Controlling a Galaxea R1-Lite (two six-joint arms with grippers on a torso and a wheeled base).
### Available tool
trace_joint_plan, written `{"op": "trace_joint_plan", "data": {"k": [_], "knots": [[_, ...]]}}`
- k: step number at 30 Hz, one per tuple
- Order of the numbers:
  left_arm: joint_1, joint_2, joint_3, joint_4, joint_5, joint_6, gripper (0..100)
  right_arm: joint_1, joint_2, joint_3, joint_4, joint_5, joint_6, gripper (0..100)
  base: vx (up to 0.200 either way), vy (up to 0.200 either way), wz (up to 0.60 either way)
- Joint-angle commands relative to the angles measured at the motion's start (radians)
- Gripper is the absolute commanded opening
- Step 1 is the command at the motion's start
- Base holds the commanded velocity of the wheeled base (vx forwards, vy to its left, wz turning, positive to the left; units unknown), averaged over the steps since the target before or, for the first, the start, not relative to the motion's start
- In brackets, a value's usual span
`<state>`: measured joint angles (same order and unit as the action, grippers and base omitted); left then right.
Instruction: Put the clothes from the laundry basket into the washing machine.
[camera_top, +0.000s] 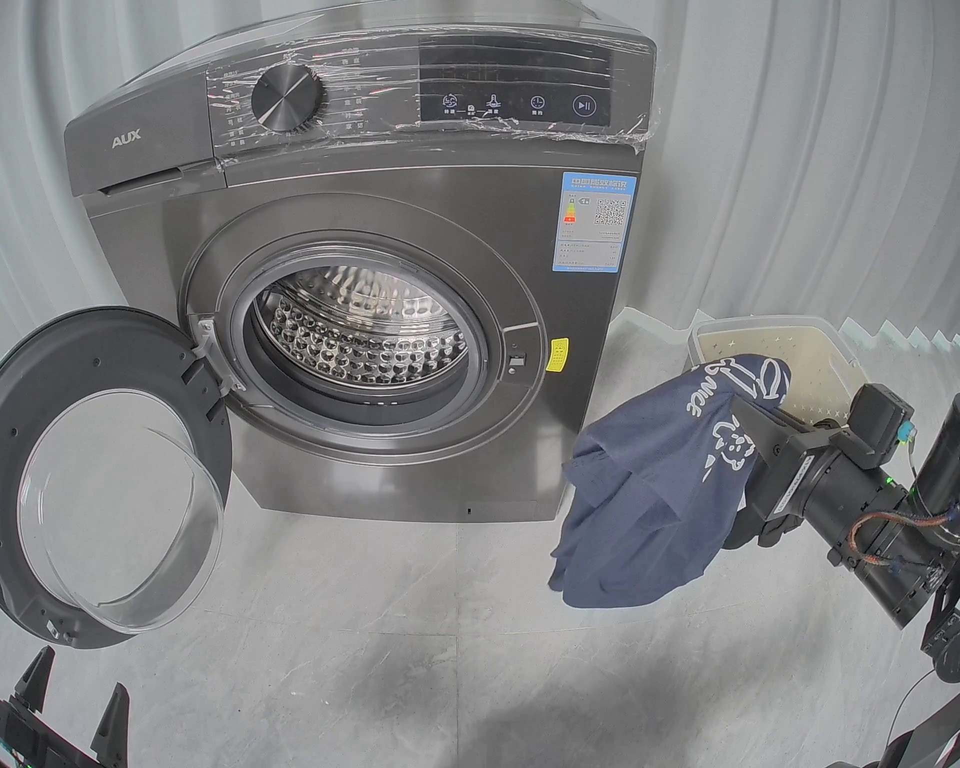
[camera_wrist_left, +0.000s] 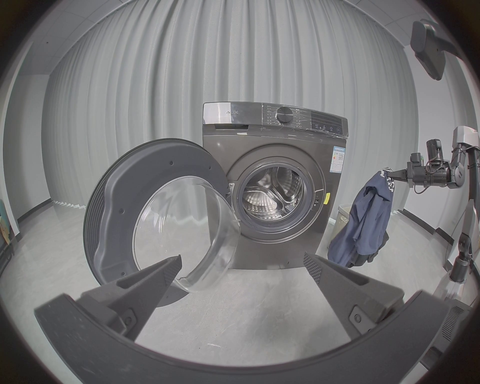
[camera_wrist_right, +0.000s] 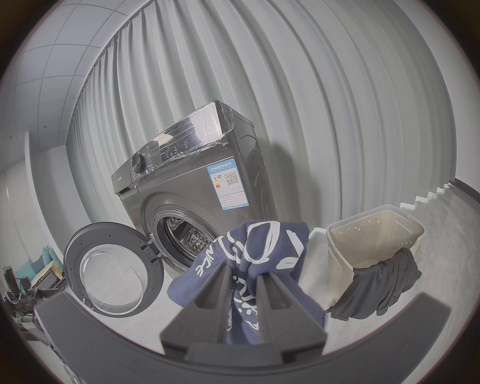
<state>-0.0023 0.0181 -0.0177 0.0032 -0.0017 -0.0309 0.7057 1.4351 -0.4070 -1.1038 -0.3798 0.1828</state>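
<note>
My right gripper (camera_top: 745, 415) (camera_wrist_right: 246, 280) is shut on a navy printed T-shirt (camera_top: 655, 485) (camera_wrist_right: 260, 250) (camera_wrist_left: 367, 220), which hangs in the air right of the grey washing machine (camera_top: 370, 260) (camera_wrist_left: 280, 180) (camera_wrist_right: 190, 185). The machine's round door (camera_top: 95, 475) (camera_wrist_left: 160, 215) (camera_wrist_right: 112, 267) is swung wide to the left, and the steel drum (camera_top: 360, 325) is bare. The cream laundry basket (camera_top: 790, 350) (camera_wrist_right: 372, 240) stands on the floor at the machine's right, with a dark garment (camera_wrist_right: 380, 287) draped over its rim. My left gripper (camera_top: 75, 695) (camera_wrist_left: 242, 267) sits low at the front left, open.
White curtains (camera_top: 800, 150) hang behind the machine and the basket. Bare grey floor (camera_top: 400, 620) lies in front of the machine, between the open door and the hanging shirt.
</note>
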Motion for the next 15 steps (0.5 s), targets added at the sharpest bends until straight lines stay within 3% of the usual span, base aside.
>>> {"op": "trace_joint_plan", "data": {"k": [1,2,15], "knots": [[-0.001,-0.015,0.016,0.0,0.0,0.0,100,0.0,0.002,0.001,-0.001,-0.001,0.0,0,0.0,0.0,0.0],[-0.001,-0.015,0.016,0.0,0.0,0.0,100,0.0,0.002,0.001,-0.001,-0.001,0.001,0,0.0,0.0,0.0],[0.001,-0.015,0.016,0.0,0.0,0.0,100,-0.011,0.019,-0.003,-0.001,-0.008,0.003,0,0.0,0.2,0.0]]}}
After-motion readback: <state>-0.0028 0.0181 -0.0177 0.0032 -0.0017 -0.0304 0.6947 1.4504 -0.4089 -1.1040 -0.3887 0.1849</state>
